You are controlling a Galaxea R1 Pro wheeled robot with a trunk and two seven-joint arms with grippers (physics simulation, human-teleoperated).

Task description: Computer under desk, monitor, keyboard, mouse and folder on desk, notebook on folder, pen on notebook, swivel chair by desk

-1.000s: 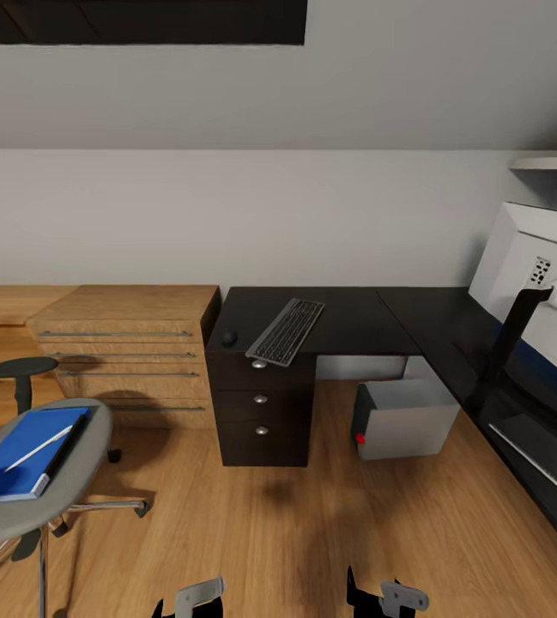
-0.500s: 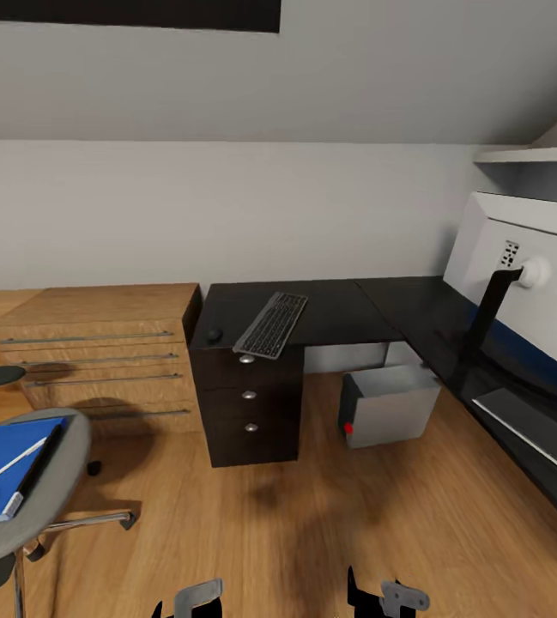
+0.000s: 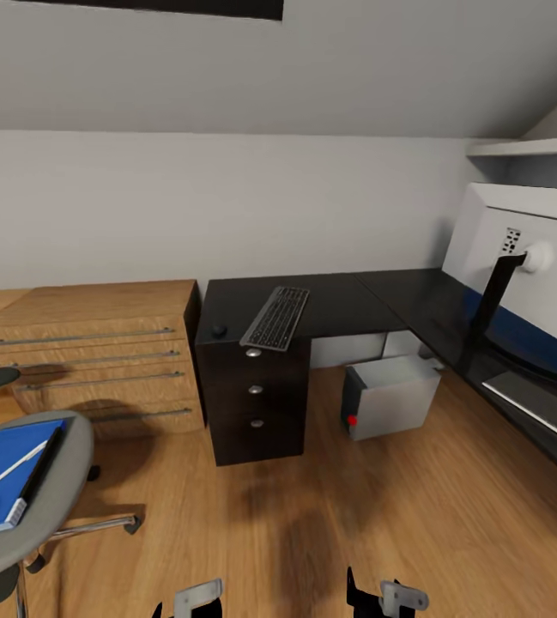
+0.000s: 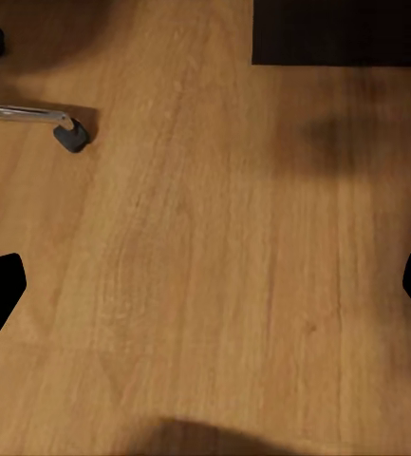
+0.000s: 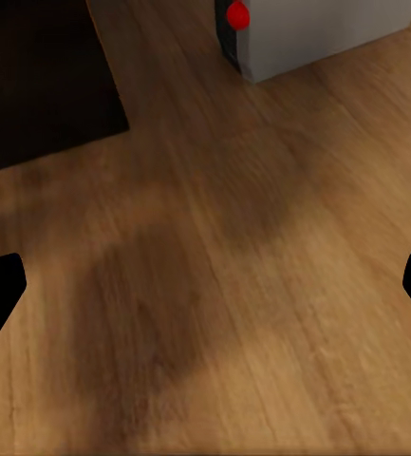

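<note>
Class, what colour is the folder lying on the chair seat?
Bright blue, with a white page edge; the folder shows best in the head view.

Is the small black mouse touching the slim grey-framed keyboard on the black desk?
Apart. In the head view, the small black oval mouse sits near the black desk's front edge, with a bare strip of desktop between it and the slim grey-framed keyboard.

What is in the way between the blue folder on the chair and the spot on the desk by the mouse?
Nothing visible blocks it. The folder lies on the swivel chair, with the pen on it. The wooden drawer chest stands between chair and desk, lower than the mouse.
</note>
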